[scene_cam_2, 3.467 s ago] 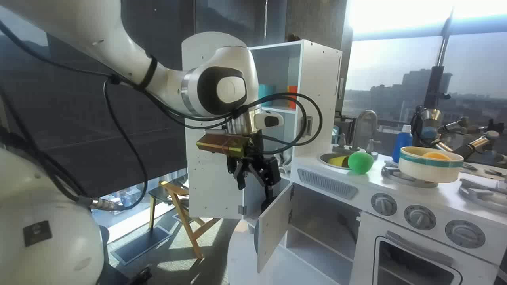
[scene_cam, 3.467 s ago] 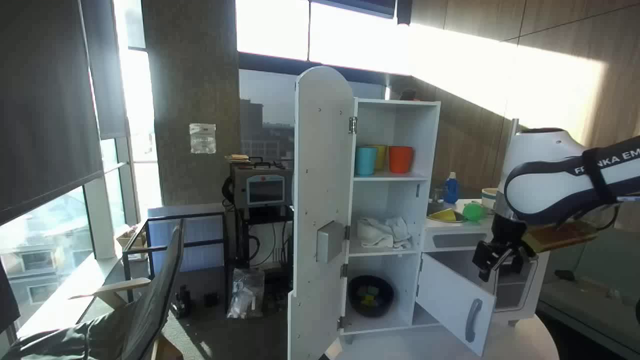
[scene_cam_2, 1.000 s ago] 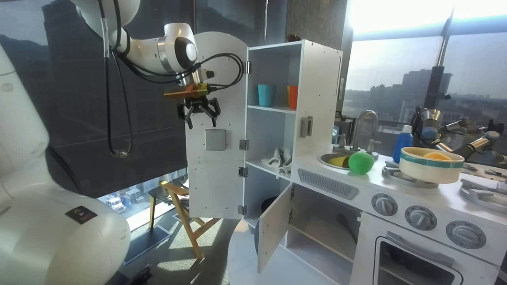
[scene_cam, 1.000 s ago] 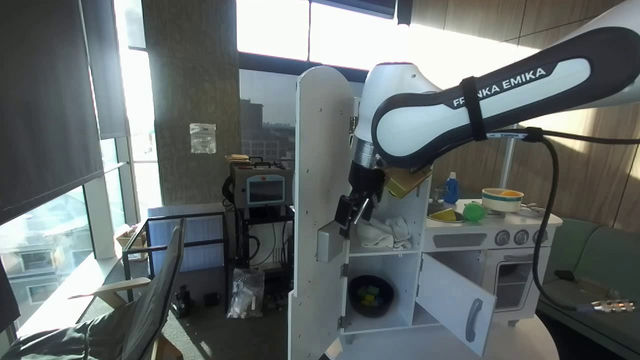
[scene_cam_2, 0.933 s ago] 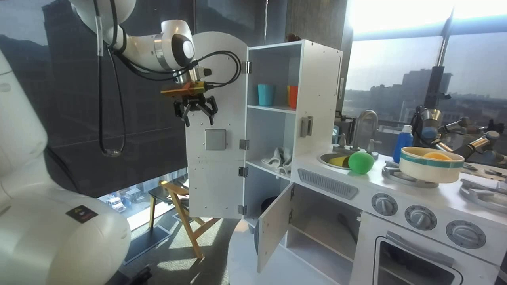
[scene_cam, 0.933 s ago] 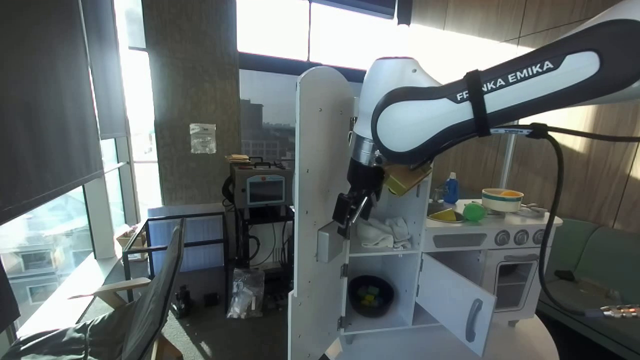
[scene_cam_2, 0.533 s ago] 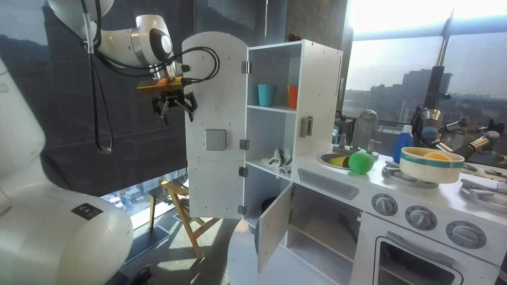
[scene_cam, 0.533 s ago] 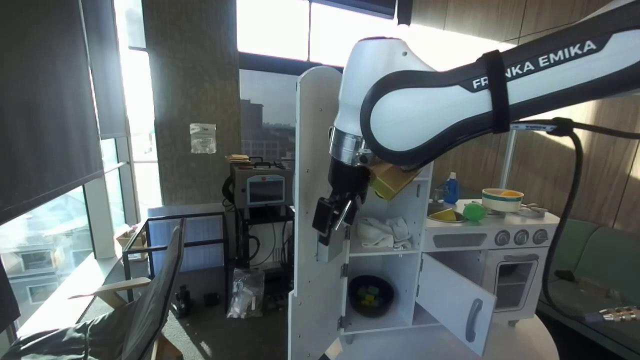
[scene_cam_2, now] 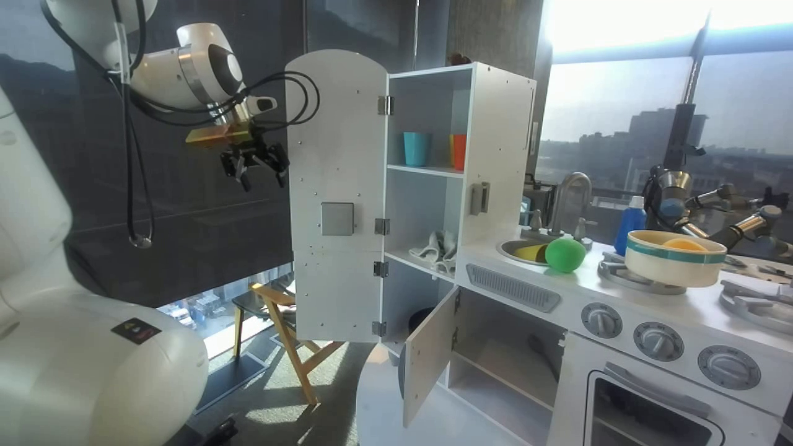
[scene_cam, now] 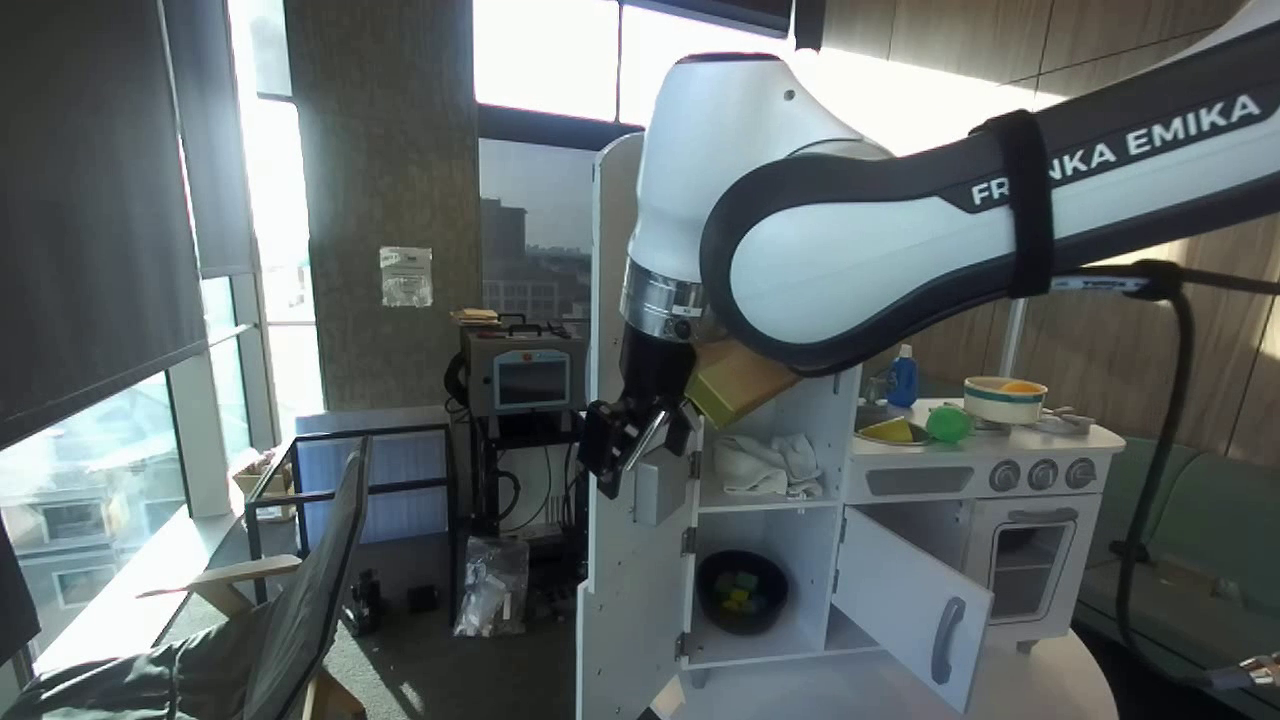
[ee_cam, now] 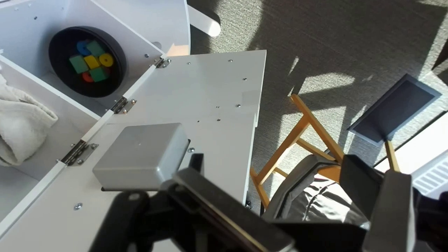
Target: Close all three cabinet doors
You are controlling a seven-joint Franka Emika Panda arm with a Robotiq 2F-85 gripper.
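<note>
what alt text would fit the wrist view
An open, empty pincer partly covers an open white door with a grey box. At left, inside the cabinet, a black bowl holds colourful toys, with a cloth on the shelf above. A chair stands at lower right.

I'm in a lab or office room, can't tell which: second robot arm (scene_cam_2: 746, 222) near the big window (scene_cam_2: 595, 99), boxy machine (scene_cam: 525, 345) with a screen (scene_cam: 530, 381), roller blinds (scene_cam: 90, 220), carpet (ee_cam: 315, 42), city buildings (scene_cam_2: 669, 133) outside. Kitchen look comes from a play set (scene_cam_2: 576, 286), a white stove (scene_cam_2: 691, 350) with chunky knobs (scene_cam_2: 658, 342) and small sink (scene_cam_2: 505, 249). Green bench seat (scene_cam: 1235, 520) by wood-panelled wall (scene_cam: 1100, 360).
</note>
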